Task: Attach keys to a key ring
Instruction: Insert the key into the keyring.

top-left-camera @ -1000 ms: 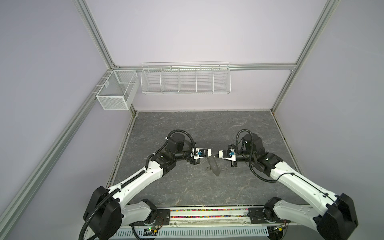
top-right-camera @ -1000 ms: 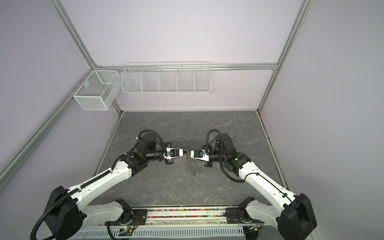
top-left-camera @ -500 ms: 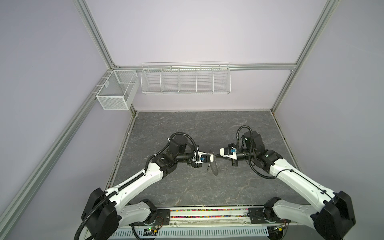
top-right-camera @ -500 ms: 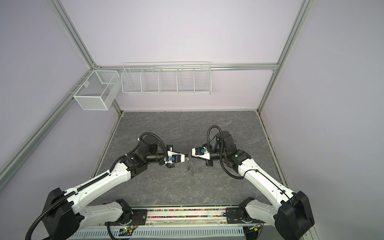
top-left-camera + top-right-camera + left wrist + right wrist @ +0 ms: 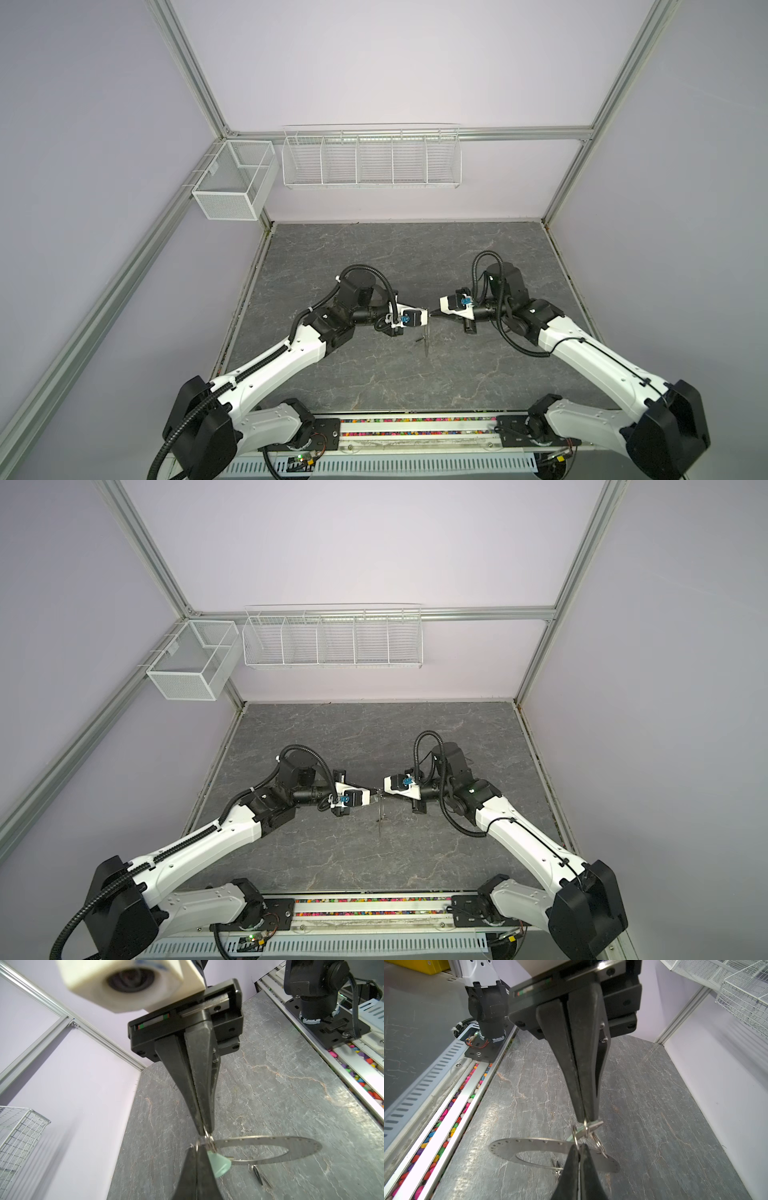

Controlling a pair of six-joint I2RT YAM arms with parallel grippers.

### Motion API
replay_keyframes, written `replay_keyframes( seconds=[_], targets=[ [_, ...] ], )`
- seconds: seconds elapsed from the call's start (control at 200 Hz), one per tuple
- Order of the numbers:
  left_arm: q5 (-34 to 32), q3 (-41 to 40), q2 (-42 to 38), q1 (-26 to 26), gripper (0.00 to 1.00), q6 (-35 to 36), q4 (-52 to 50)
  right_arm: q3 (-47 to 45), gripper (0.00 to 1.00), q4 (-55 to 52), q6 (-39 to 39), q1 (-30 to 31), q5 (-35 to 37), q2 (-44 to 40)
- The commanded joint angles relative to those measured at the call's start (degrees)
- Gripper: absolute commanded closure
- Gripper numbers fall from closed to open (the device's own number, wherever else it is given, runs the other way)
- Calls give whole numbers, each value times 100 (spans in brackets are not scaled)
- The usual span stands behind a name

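Key ring (image 5: 307, 1148) hanging edge-on over middle of bench (image 5: 374, 257), left end effector (image 5: 197, 1148) and right end effector (image 5: 579, 1146) each clamped shut on wire loops (image 5: 208, 1139) at its rim. Feed loops through gently, without twisting.

Key ring (image 5: 301, 1146): one, a flat grey disc.
Keys: two. Green-tagged key (image 5: 218, 1162) at the ring's rim, dark-tagged key (image 5: 257, 1174) hanging just under the ring.
Small wire loops at that rim: number unclear.
Grippers: two, left gripper (image 5: 197, 1150) and right gripper (image 5: 204, 1131), tips meeting at the ring.
Wire baskets: two, on the walls well beyond the ring. One mesh box (image 5: 226, 203), one long rack (image 5: 370, 166) with five compartments.
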Motion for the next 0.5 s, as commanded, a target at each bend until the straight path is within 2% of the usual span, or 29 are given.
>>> replay_keyframes(
  seconds=[0.0,0.5],
  targets=[
    [144,229,-122,-44,100,199,-181,126,93,25,50,-37,-280,56],
    [139,290,-117,-118,100,450,-452,442,93,-80,266,-73,-327,247]
  ],
)
